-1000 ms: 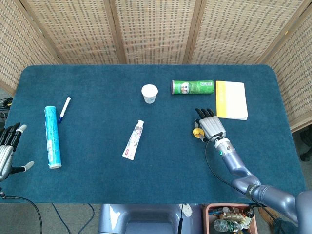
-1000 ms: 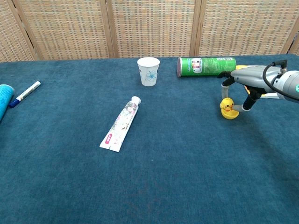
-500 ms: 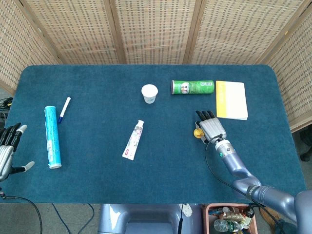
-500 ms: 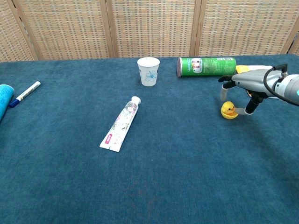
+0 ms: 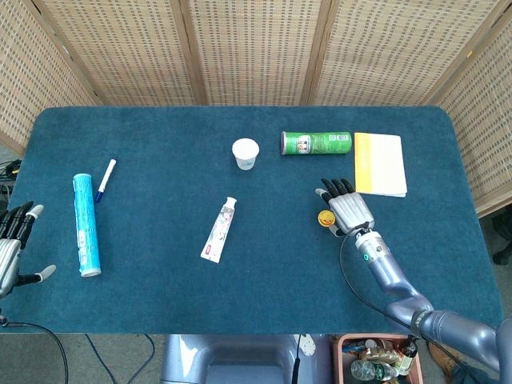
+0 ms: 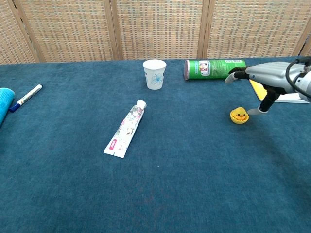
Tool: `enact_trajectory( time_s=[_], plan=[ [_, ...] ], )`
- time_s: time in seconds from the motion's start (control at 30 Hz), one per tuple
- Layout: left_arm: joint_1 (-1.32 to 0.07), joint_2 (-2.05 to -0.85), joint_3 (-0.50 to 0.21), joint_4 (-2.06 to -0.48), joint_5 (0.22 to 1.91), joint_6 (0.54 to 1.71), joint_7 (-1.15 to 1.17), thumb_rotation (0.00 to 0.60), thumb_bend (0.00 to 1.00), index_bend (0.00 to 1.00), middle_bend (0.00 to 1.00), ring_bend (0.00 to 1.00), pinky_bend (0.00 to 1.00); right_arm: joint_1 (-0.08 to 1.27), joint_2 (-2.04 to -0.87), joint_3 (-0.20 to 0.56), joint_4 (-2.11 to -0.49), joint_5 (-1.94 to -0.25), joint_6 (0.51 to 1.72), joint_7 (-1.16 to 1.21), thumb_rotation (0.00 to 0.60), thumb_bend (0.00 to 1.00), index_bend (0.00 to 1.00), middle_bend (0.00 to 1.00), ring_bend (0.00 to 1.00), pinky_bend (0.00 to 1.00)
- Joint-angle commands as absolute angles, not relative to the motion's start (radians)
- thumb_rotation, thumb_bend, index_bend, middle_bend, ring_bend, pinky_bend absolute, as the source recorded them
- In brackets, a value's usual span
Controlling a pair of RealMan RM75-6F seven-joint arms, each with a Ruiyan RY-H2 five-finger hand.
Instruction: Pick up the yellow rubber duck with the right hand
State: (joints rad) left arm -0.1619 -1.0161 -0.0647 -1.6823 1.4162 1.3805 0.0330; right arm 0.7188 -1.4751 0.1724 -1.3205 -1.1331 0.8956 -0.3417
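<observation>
green can (image 5: 316, 143) label unreadable

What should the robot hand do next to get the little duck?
Probably lower the right hand back over the yellow rubber duck and close on it. The duck sits on the table, ungripped; the fingers are spread above it, the thumb just beside it.

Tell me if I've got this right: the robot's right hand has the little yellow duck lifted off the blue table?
Not lifted. In the chest view the duck sits on the table, with the right hand open above and beside it, holding nothing.
</observation>
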Motion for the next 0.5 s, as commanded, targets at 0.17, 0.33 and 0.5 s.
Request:
enact_trajectory(
  time_s=[0.17, 0.33, 0.5],
  plan=[
    [-0.153, -1.014, -0.061, -1.684, 1.427, 1.398, 0.031, 0.6, 0.0, 0.0, 0.0, 0.0, 0.0, 0.503, -1.306, 0.068, -1.576, -1.295, 1.21, -0.302, 0.6, 0.0, 0.0, 0.0, 0.0, 0.0],
    [-0.141, -1.018, -0.055, -1.687, 1.434, 1.418, 0.05, 0.6, 0.0, 0.0, 0.0, 0.0, 0.0, 0.351, -1.289, -0.006, -1.584, -1.37, 1.421, -0.3, 0.6, 0.0, 0.0, 0.0, 0.0, 0.0],
    [-0.137, -1.024, -0.046, -1.688, 1.446, 1.421, 0.061, 0.6, 0.0, 0.0, 0.0, 0.0, 0.0, 0.27, -1.292, -0.038, -1.56, -1.412, 1.528, -0.299, 0.6, 0.0, 0.0, 0.0, 0.0, 0.0]
  ],
)
